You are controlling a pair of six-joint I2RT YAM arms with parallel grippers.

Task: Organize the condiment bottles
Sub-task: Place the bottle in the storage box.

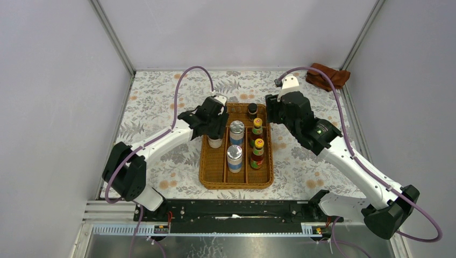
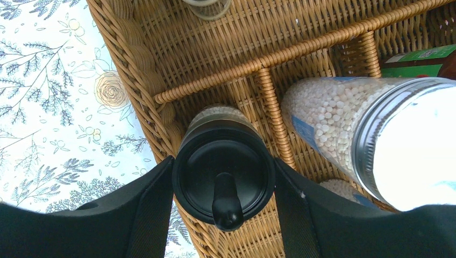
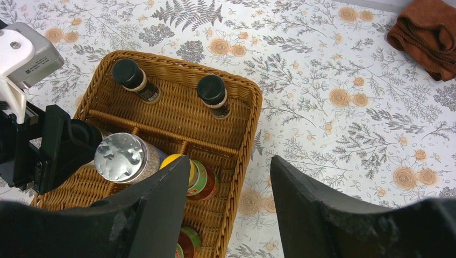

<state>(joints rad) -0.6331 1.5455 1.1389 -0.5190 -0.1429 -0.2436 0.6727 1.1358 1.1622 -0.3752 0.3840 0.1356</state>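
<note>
My left gripper is shut on the black lid of a clear jar. The jar is in the left column of the wicker tray, just short of the cross divider. Two silver-lidded shakers stand in the middle column and two red yellow-capped sauce bottles in the right one. Two tiny dark black-capped bottles stand in the back compartment. I see no second clear jar. My right gripper is open and empty above the tray's right rim.
A rust-brown cloth lies at the back right corner. The floral tablecloth covers the table around the tray. Grey walls close in the left, right and back sides.
</note>
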